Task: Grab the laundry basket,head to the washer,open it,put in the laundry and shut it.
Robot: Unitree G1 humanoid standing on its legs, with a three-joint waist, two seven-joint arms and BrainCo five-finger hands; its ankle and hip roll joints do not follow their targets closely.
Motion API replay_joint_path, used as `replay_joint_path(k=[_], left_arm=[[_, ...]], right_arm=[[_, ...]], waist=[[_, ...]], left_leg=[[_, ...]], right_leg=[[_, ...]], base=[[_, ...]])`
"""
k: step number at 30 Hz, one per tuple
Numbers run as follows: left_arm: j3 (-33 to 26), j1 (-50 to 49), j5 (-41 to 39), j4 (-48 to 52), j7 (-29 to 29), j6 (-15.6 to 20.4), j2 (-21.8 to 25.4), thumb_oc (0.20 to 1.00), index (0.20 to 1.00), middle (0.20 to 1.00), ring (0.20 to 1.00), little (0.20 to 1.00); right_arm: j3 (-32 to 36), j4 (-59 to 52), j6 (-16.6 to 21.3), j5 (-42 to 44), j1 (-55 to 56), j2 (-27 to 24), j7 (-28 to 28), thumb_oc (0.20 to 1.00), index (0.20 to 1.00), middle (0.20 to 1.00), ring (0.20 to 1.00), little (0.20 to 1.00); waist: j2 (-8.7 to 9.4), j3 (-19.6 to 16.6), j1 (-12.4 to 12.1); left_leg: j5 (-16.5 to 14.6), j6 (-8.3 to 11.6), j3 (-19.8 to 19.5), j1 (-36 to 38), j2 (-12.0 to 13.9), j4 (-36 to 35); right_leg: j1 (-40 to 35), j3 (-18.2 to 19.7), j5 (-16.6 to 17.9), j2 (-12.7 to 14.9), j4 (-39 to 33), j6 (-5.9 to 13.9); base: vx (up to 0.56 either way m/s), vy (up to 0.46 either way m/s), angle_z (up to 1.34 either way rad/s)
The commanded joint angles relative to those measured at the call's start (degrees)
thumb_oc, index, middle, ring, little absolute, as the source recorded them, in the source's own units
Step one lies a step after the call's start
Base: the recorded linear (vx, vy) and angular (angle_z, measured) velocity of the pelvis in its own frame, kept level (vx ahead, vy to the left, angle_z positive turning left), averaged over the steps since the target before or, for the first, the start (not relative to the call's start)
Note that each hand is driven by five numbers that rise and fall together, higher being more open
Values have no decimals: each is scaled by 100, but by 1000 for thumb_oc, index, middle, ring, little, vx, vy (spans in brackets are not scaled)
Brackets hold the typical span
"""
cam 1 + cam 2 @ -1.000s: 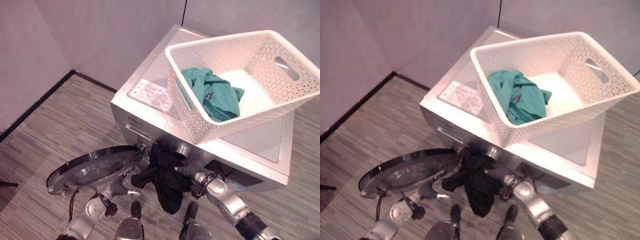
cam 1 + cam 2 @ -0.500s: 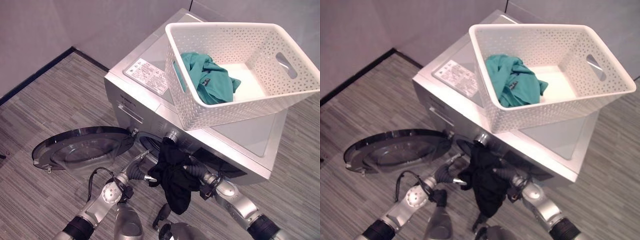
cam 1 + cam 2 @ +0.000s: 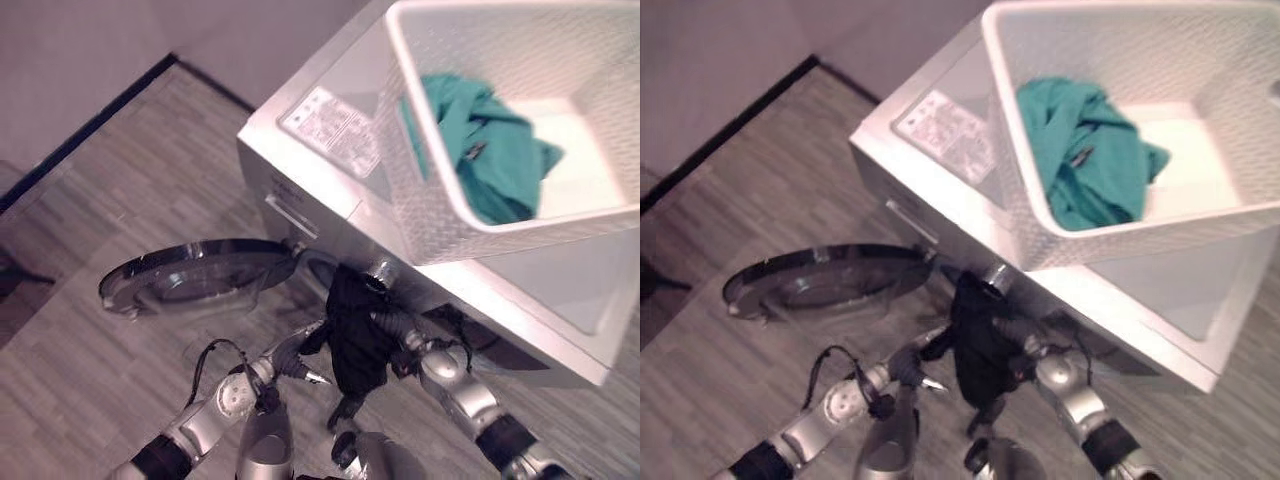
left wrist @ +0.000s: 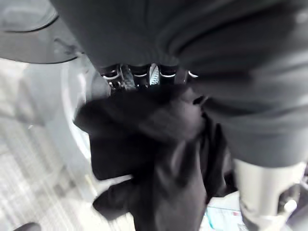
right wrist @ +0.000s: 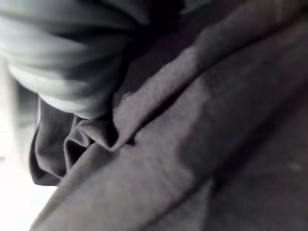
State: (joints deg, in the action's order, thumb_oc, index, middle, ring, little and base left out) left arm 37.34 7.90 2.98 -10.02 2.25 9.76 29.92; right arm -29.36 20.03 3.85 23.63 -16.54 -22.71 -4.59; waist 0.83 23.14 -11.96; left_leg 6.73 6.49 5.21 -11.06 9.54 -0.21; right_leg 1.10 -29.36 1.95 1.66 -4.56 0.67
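A black garment (image 3: 355,335) hangs in front of the mouth of the silver washer (image 3: 300,200). My right hand (image 3: 400,335) is buried in its right side and holds it up; in the right wrist view the cloth (image 5: 192,144) lies right over the hand. My left hand (image 3: 285,355) reaches in from the lower left, its straight fingers (image 4: 144,74) pressed against the cloth's left edge. The round washer door (image 3: 200,275) hangs swung wide open to the left. On top of the washer stands the white laundry basket (image 3: 440,200) with a teal garment (image 3: 490,160) inside.
Grey wood-pattern floor (image 3: 110,200) spreads to the left of the washer. A plain wall with a dark skirting (image 3: 90,125) runs along the far left. A printed label (image 3: 330,130) lies on the washer's lid beside the basket.
The camera has moved closer and lower. My left hand has come up from beside the door to the black garment's left edge. The right hand still holds the garment at the opening.
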Motion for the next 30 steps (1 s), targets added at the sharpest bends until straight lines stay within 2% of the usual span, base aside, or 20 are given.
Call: replay_joint_path(k=[1, 4, 12, 13, 23, 26, 30], left_arm=[[315, 75, -188, 183, -104, 286, -71, 1000, 1000, 1000, 1000, 1000], [493, 291, -30, 100, -215, 296, -111, 1000, 1000, 1000, 1000, 1000], [1026, 914, 266, -602, -544, 187, -677, 1000, 1000, 1000, 1000, 1000], [1151, 1050, 462, -898, -654, 175, -853, 1000, 1000, 1000, 1000, 1000], [1277, 1397, 1365, -2222, -1375, -97, -1327, 1000, 1000, 1000, 1000, 1000], [1313, 1469, 1429, -2403, -1472, -130, -1434, 1000, 1000, 1000, 1000, 1000], [1254, 1781, 1071, -2591, -1801, -224, -1824, 1000, 1000, 1000, 1000, 1000]], right_arm=[[264, -294, 544, -69, -457, -74, -240, 200, 200, 200, 200, 200], [117, -69, 577, -1, -790, 135, -334, 200, 200, 200, 200, 200], [-261, 131, 685, 303, -1471, 783, -557, 200, 200, 200, 200, 200], [-350, 73, 729, 416, -1578, 888, -593, 200, 200, 200, 200, 200], [-684, -211, 879, 974, -1744, 1152, -515, 200, 200, 200, 200, 200], [-695, -220, 917, 1098, -1736, 1203, -518, 200, 200, 200, 200, 200], [-761, -388, 1015, 1288, -1629, 1269, -571, 200, 200, 200, 200, 200]], waist=[[77, -265, 42], [45, -191, 21], [93, -74, 13], [140, -34, 20], [388, 143, 16], [414, 156, 17], [468, 207, 71]], left_leg=[[92, 57, -115, -564, 24, 19], [100, 46, -85, -596, 1, 10], [108, 1, 27, -673, -29, -35], [114, -6, 71, -666, -6, -66], [145, -85, 211, -553, 81, -247], [165, -84, 234, -541, 90, -300], [218, -61, 236, -576, 104, -361]], right_leg=[[-269, 283, -902, 603, 619, 409], [-193, 297, -874, 631, 633, 420], [13, 396, -748, 693, 594, 470], [67, 435, -728, 695, 596, 476], [267, 586, -643, 699, 644, 520], [291, 592, -617, 698, 623, 529], [321, 507, -588, 675, 585, 521]], base=[[-26, 29, 4], [0, 0, 0], [-21, 22, -5], [-20, 15, -7], [-17, 16, -18], [-13, 10, -11], [-3, -1, -3]])
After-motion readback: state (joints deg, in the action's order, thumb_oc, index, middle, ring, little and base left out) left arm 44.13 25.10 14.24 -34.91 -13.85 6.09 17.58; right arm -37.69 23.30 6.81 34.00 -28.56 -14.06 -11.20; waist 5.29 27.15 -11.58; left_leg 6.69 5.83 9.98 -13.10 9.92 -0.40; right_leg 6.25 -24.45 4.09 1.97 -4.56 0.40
